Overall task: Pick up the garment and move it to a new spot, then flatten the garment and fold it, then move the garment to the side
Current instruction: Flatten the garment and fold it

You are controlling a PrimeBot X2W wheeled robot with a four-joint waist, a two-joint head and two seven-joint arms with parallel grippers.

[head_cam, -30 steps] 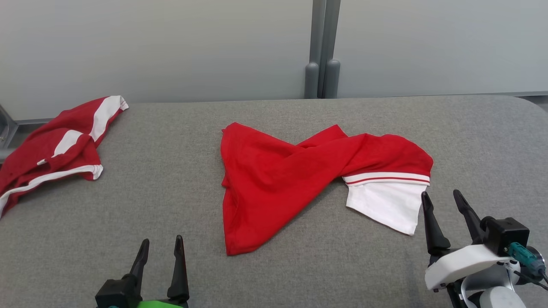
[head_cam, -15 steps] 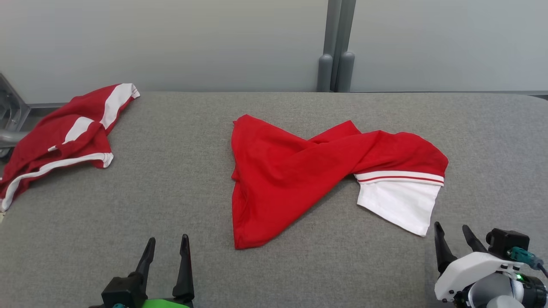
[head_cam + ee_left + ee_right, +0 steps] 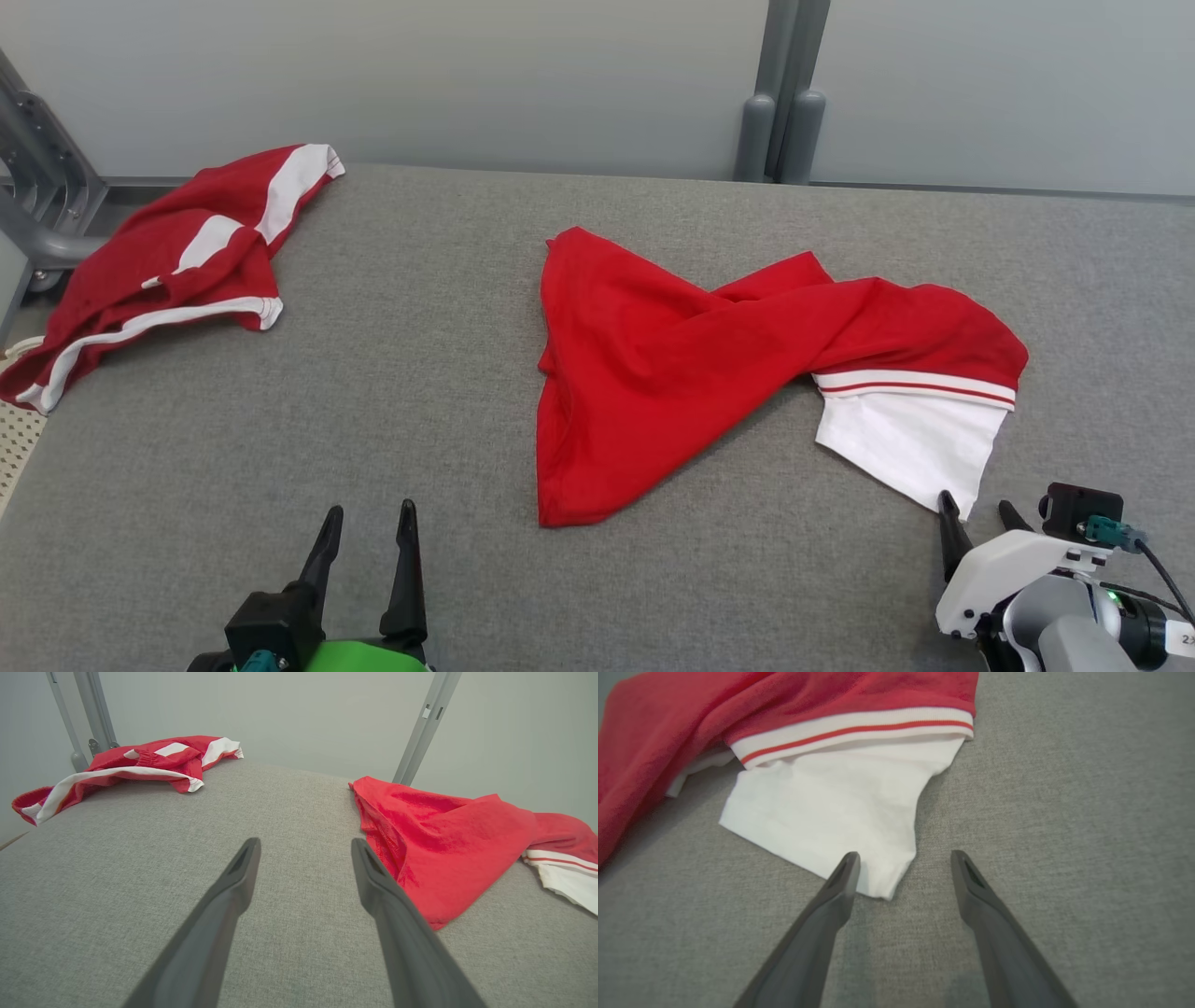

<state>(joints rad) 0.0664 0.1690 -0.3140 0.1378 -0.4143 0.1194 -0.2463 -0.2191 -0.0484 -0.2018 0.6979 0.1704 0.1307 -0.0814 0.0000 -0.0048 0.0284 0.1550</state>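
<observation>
- Far left, we see a darker red cloth heap with white stripes (image 3: 168, 252) bunched at the edge of the grey fabric-covered table (image 3: 392, 401), likely parked out of the way.
- Our left gripper (image 3: 371, 510) hovers over bare table, fingers spread, holding nothing.
- Centre, the crumpled bright red garment with a white sleeve (image 3: 672, 364) lies twisted, not yet lifted.
- Our right gripper (image 3: 976, 502) sits at the sleeve's near corner, fingers spread and empty. We judge it's lined up for the pick.

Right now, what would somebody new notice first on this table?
A bright red garment lies twisted in the middle of the grey table, its white end just in front of the right arm's open fingers. A second red-and-white garment sits bunched at the table's far left edge.
</observation>
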